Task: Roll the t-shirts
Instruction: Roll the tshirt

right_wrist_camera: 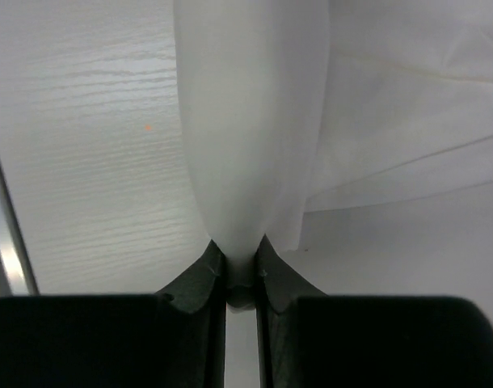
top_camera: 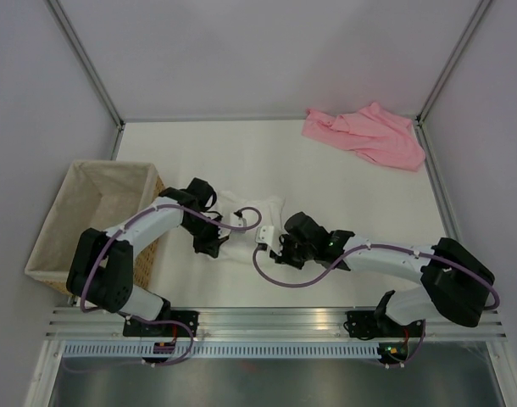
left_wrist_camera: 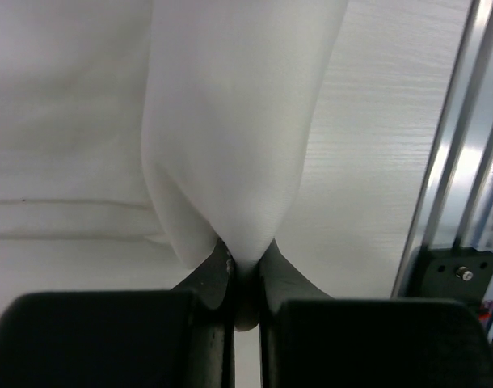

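Left wrist: tool (left_wrist_camera: 246, 271) pinches t-shirt (left_wrist_camera: 230, 121) edge.

Basket (top_camera: 62, 222) left of the near t-shirt (top_camera: 267, 209), far t-shirt (top_camera: 370, 136) behind at right.

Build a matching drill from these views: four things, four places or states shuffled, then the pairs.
1 white t-shirt
2 pink t-shirt
3 basket
4 right gripper

A far right corner
B left edge
C shut on white cloth
D near centre, pinched up at two spots

Pairs: 1-D, 2-A, 3-B, 4-C
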You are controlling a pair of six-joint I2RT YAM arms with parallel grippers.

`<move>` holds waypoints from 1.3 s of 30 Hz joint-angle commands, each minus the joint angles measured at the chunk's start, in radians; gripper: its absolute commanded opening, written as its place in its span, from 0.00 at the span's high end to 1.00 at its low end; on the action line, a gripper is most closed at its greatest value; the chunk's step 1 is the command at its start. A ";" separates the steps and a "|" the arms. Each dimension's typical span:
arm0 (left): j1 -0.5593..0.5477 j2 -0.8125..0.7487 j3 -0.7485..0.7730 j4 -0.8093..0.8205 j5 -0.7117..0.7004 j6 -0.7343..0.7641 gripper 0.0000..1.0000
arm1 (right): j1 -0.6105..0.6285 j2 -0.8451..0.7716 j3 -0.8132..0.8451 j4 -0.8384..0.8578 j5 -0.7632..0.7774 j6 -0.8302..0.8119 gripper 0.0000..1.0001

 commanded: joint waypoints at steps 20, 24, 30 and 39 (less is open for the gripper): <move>0.176 0.190 0.160 -0.178 0.117 0.016 0.66 | -0.336 0.329 0.236 -0.244 -0.712 0.144 0.91; 0.184 0.184 0.175 -0.181 0.157 -0.017 0.59 | -0.354 0.358 0.270 -0.245 -0.687 0.161 0.75; 0.184 0.183 0.152 -0.178 0.149 -0.030 0.97 | -0.360 0.291 0.247 -0.242 -0.643 0.184 0.45; 0.186 0.198 0.151 -0.168 0.208 -0.105 0.98 | -0.371 0.045 0.036 0.044 -0.490 0.582 0.37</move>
